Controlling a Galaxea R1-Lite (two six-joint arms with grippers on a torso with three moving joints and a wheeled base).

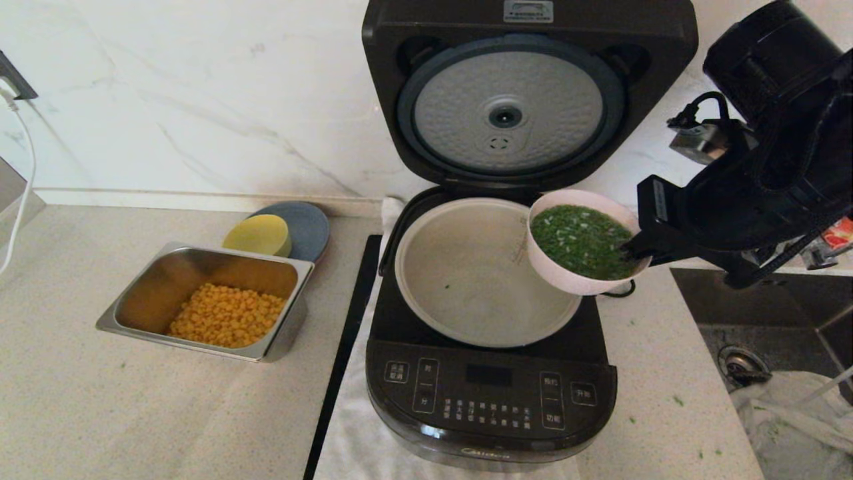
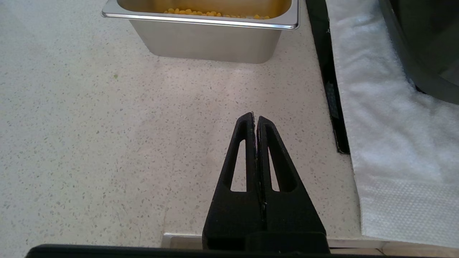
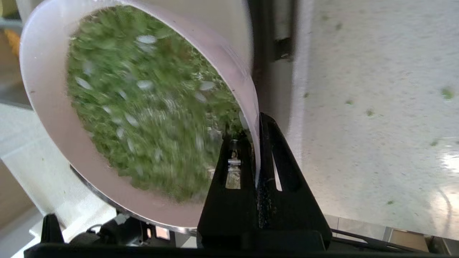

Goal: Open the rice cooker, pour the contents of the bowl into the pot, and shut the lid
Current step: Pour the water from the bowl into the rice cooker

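Nearest to us, the left gripper [image 2: 255, 118] sits parked low over the speckled counter [image 2: 107, 143], fingers pressed together on nothing, with the steel tray of corn [image 2: 211, 39] beyond it; we count it out of the coming move. Further in, the right gripper [image 1: 630, 248] is the one at work: its fingers are pinched on the right-hand rim of the bowl [image 1: 566, 273], one inside among the chopped greens [image 1: 583, 240], one outside. We see the bowl held off the surface, overhanging the right edge of the pot [image 1: 466, 280], its mouth facing up and only slightly tipped. So the pot's open middle lies to the left of the gripper, across the bowl from the gripped rim. We judge the pour must roll the bowl leftward, away from the fingers, so the far lip dips over the pot. Behind, the lid [image 1: 513, 107] of the rice cooker [image 1: 490, 400] stands fully raised, clear of that swing.
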